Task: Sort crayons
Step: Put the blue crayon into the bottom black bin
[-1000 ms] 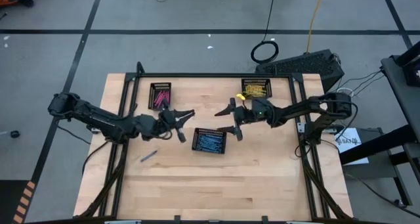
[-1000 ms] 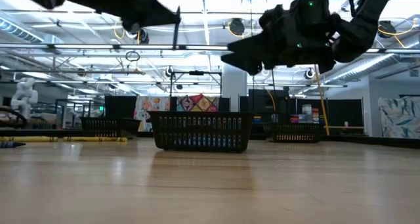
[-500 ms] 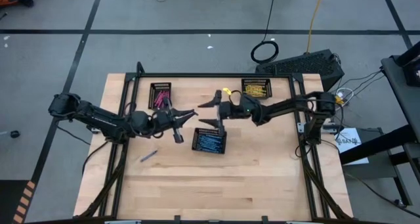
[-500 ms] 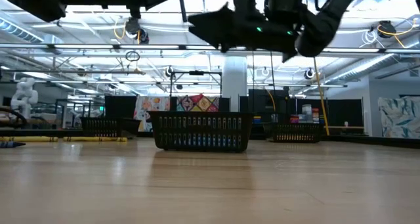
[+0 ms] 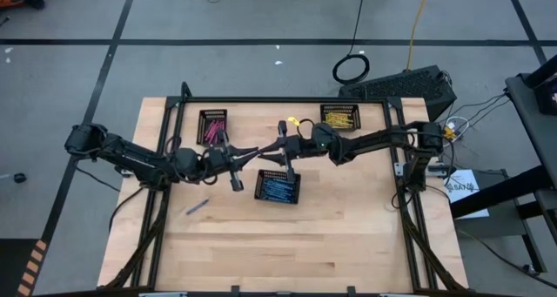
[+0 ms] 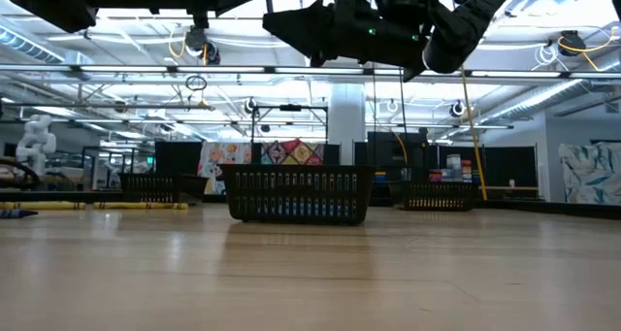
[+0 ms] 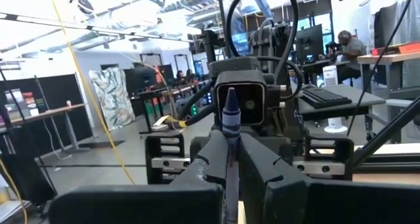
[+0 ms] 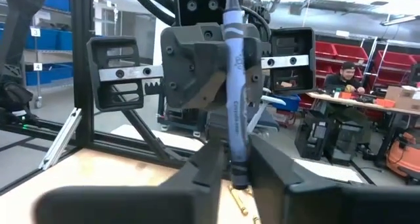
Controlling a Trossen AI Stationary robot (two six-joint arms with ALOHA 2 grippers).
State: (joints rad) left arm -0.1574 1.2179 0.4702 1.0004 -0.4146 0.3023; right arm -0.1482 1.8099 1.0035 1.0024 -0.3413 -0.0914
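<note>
I see both grippers' fingers pinching one blue crayon (image 8: pixel 233 106) high over the tabletop (image 5: pixel 348 236), and it may snap if either arm tugs.

One camera hangs overhead, looking straight down on the whole wooden table (image 5: pixel 287 245) and the floor around it. Another sits at tabletop height, facing level across the boards toward the blue-crayon tray (image 6: pixel 296 195) and the workshop behind it; that tray (image 5: pixel 278 186) also shows from above. Each wrist camera looks out close along its own fingers, and the two face each other above that tray, each filled by the opposite gripper.
</note>
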